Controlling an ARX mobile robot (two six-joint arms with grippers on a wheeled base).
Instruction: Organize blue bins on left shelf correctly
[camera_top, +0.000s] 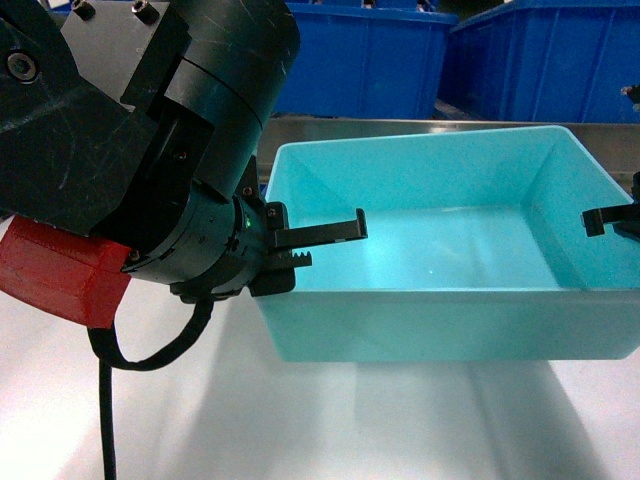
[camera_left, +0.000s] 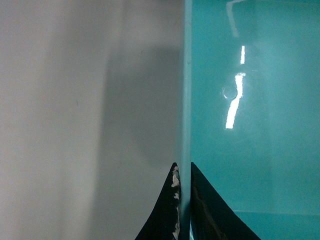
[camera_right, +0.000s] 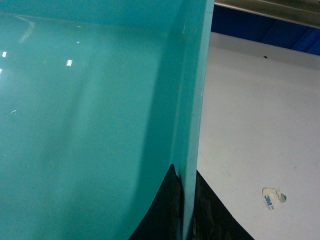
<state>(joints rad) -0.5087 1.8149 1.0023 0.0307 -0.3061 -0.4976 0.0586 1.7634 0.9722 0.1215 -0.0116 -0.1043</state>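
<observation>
The pale turquoise tub (camera_top: 440, 250) rests on the white table (camera_top: 330, 420), directly in front of a stainless-steel shelf rail (camera_top: 400, 128). Royal-blue crates (camera_top: 450, 60) stand behind that rail, beyond the tub's far wall. The tub is upright and its interior holds nothing visible.

The left pincer (camera_top: 312, 245) is at the tub's left wall. One finger lies inside the tub, the other outside against the wall. The left wrist view confirms this: the two black fingers (camera_left: 165, 210) sit on either side of the thin wall edge (camera_left: 186, 100), closed onto it.

The right pincer (camera_top: 610, 222) is at the tub's right wall, mostly cut off by the frame edge in the head view. In the right wrist view its black fingers (camera_right: 162, 210) straddle the right wall (camera_right: 192, 100), clamped on it, one inside, one outside.

A small scrap of adhesive tape (camera_right: 272, 198) lies on the table, to the right of the tub, apart from it.
</observation>
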